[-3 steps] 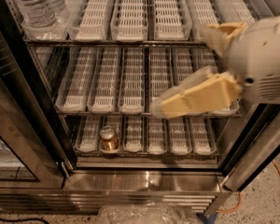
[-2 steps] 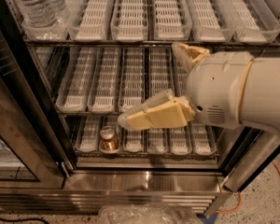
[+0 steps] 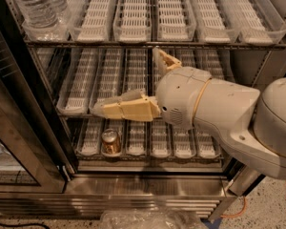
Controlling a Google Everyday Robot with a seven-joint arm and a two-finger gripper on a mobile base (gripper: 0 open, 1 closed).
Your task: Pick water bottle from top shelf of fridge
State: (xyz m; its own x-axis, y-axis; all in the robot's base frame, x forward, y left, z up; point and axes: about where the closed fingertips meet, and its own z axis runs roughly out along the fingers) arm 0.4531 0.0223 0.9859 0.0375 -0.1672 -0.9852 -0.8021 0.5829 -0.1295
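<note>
The water bottle [image 3: 38,6] is clear and ribbed with a red-edged label. It stands in the leftmost lane tray of the top shelf [image 3: 152,44] of the fridge [image 3: 133,194]; its cap is cut off by the top edge. My gripper [image 3: 124,80] is open and empty in front of the middle shelf. One finger [image 3: 121,109] points left and the other [image 3: 163,61] points up. It sits below and to the right of the bottle, well apart from it.
A short gold can with a silver top [image 3: 110,142] stands on the bottom rack. The dark-framed glass door [image 3: 19,128] hangs open at the left. My white arm [image 3: 229,113] comes in from the right. Crumpled clear plastic [image 3: 148,219] lies on the floor.
My arm has swung left across the fridge front. The gripper went from the right side of the middle shelf to its centre-left, closer to the bottle's side.
</note>
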